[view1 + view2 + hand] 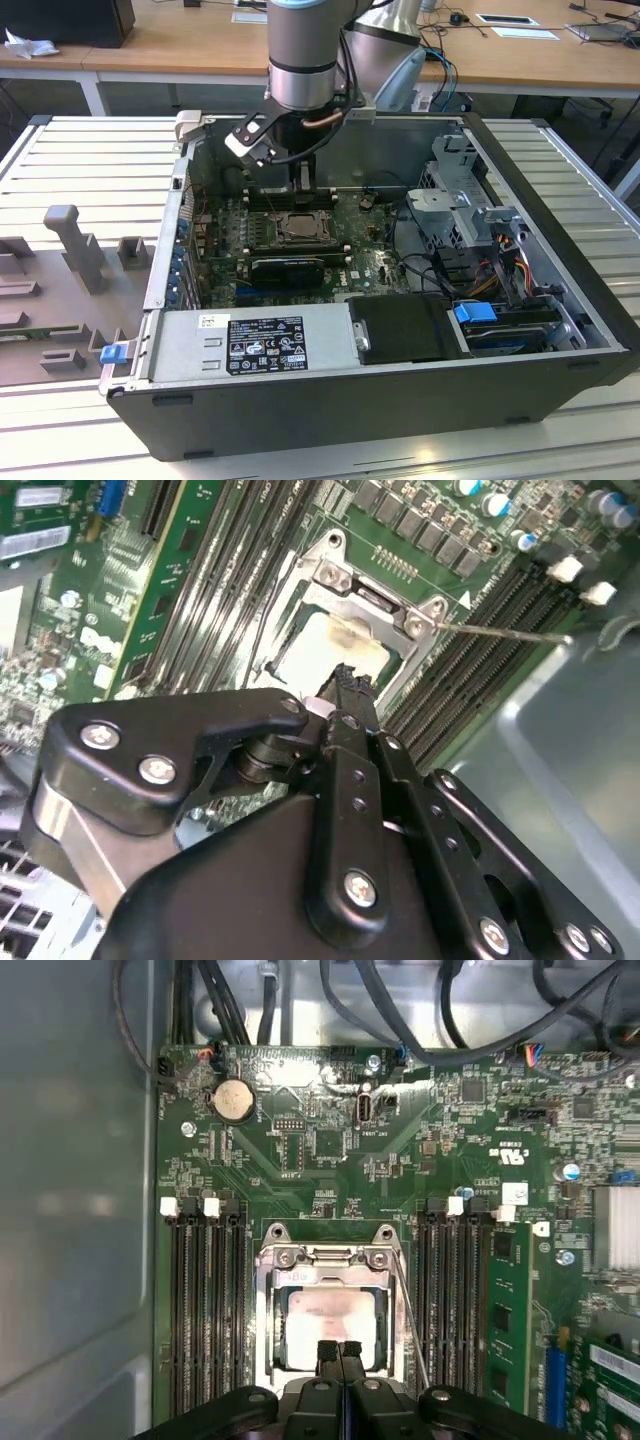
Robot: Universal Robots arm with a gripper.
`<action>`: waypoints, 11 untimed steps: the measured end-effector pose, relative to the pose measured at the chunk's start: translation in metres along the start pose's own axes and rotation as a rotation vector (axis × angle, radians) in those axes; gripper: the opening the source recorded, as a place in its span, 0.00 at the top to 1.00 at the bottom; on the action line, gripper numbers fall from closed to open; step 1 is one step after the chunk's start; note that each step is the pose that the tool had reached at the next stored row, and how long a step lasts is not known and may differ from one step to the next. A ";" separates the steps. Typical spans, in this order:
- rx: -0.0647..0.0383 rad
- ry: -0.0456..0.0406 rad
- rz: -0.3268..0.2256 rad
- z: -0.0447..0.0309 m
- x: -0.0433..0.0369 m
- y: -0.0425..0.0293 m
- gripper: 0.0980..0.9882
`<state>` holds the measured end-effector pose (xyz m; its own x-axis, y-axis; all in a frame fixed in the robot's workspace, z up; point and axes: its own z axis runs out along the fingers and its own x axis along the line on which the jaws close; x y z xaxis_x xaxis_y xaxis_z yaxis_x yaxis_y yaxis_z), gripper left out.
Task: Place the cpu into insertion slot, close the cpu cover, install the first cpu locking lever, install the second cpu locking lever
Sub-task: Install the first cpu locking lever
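The cpu (330,1322) lies flat in the insertion slot (268,1360) on the green motherboard, its pale silvery top marked by a faint smear. The grey metal cpu cover (325,1258) lies down around it as a frame. My gripper (339,1345) is shut with nothing between its black fingers, its tips just above the cpu's edge. The second wrist view shows the same fingertips (352,685) over the cpu (320,645). A thin wire locking lever (500,632) sticks out from one socket corner, and another (410,1310) runs along the socket's side. In the exterior view the gripper (303,185) hangs over the insertion slot (297,228).
Long black memory slots (200,1300) flank the socket on both sides (455,1300). Cables (420,1020) cross the board's far end. The case wall (70,1210) stands close beside the memory slots. A drive cage (465,200) and power supply (260,345) fill the case's other parts.
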<state>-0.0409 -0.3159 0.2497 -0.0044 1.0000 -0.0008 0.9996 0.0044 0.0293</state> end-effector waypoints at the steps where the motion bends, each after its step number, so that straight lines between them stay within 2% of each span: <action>1: 0.000 0.0001 0.000 -0.0068 0.0000 0.0002 0.99; 2: 0.000 0.0001 0.000 -0.0106 0.0000 0.0003 0.99; 4: 0.000 0.0001 0.000 -0.0236 0.0000 0.0007 0.99; 5: 0.000 0.0000 0.000 -0.0331 0.0000 0.0010 0.99; 6: 0.000 0.0000 0.000 -0.0370 -0.0001 0.0011 0.99; 8: 0.000 0.0001 0.000 -0.0441 0.0000 0.0013 0.99; 11: 0.000 0.0024 -0.088 -0.0440 0.0000 0.0013 0.99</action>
<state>-0.0409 -0.3159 0.2937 -0.0927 0.9957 -0.0011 0.9953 0.0927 0.0293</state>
